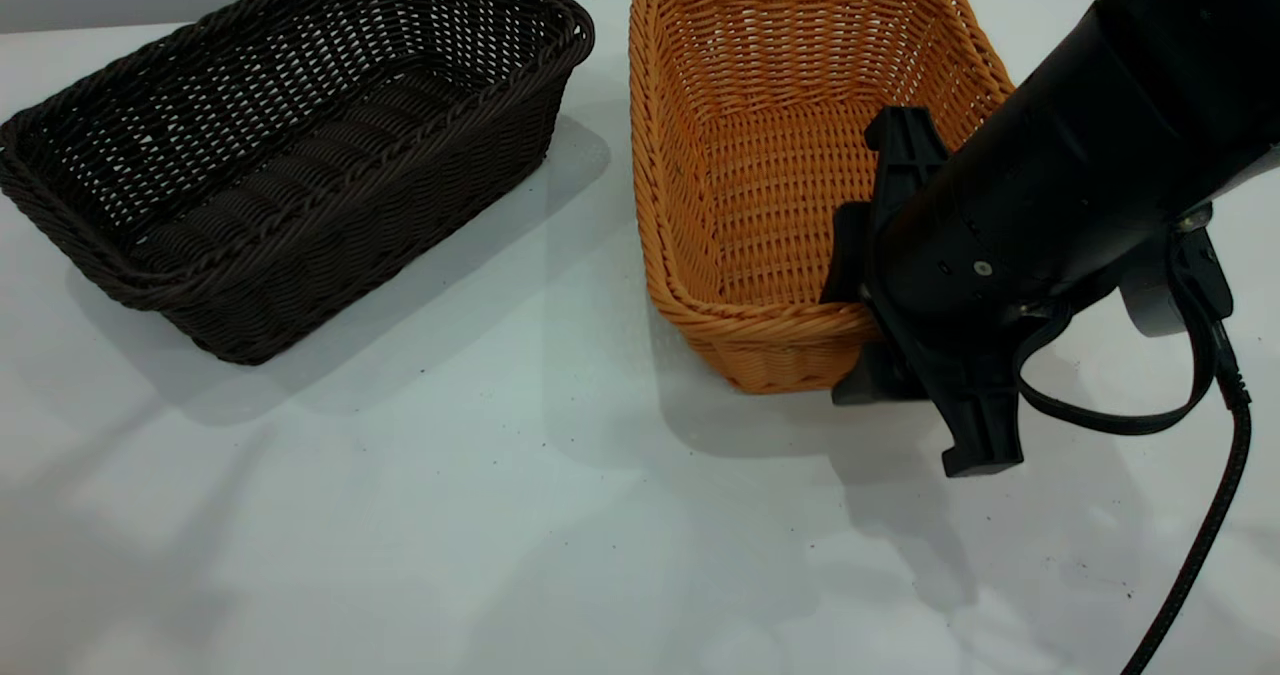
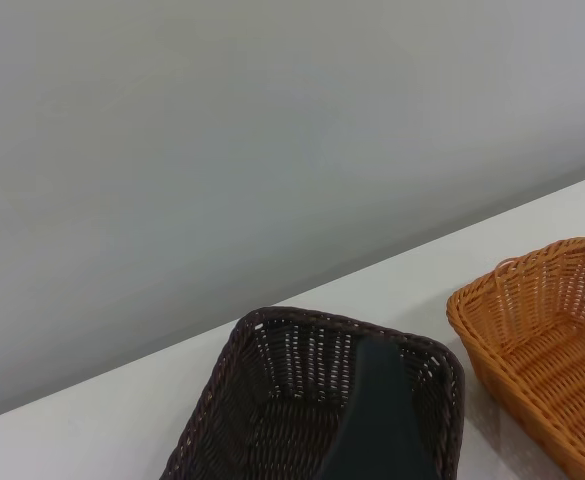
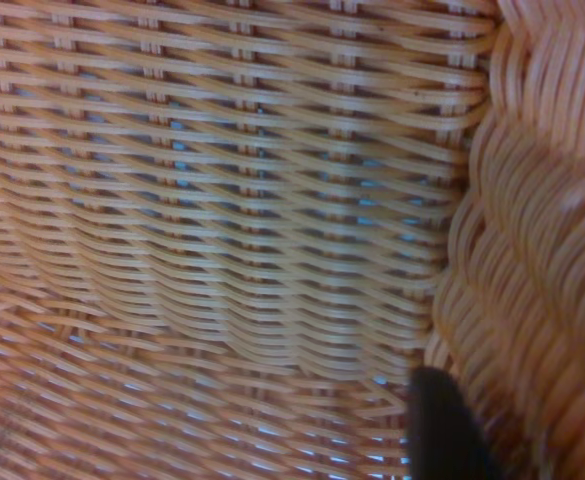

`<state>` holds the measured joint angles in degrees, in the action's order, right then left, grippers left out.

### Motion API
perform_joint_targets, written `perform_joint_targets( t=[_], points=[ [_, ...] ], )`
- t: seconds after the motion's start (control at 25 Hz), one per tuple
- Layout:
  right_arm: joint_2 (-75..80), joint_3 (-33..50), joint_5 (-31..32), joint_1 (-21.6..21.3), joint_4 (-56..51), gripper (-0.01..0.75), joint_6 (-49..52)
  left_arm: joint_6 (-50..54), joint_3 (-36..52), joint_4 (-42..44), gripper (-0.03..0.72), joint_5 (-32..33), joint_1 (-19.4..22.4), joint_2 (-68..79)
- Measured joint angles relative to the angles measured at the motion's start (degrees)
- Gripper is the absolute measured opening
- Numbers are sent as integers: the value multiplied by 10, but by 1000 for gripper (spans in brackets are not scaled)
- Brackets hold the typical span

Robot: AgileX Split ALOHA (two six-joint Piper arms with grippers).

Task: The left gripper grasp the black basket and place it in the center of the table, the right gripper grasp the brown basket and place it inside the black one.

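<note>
Right claw (image 1: pixel 868 300) is set astride the near short wall of the brown basket (image 1: pixel 790 155), one finger inside and one outside; whether the rim is clamped cannot be told. That basket rests toward the far right of the desk (image 1: pixel 500 515). Beside it, toward the far left corner, stands the black basket (image 1: pixel 290 145), apart and empty. Only one dark finger of the left claw (image 2: pixel 377 420) is seen, over the black basket. Nesting is judged not yet done. No writing or labels can be read.

The exterior camera looks steeply down; the left wrist view shares both baskets, the right wrist presses close.
</note>
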<state>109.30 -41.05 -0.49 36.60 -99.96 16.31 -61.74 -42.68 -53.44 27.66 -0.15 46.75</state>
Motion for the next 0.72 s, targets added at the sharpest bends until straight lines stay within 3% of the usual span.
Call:
perform_joint_targets(
  t=[0.16, 0.72],
  points=[
    [-1, 0, -14, 0, -2, 100, 5, 0, 0, 0, 491, 0, 0, 0],
    [-10, 2, -100, -2, -1, 100, -2, 0, 1, 0, 491, 16, 0, -2]
  ],
)
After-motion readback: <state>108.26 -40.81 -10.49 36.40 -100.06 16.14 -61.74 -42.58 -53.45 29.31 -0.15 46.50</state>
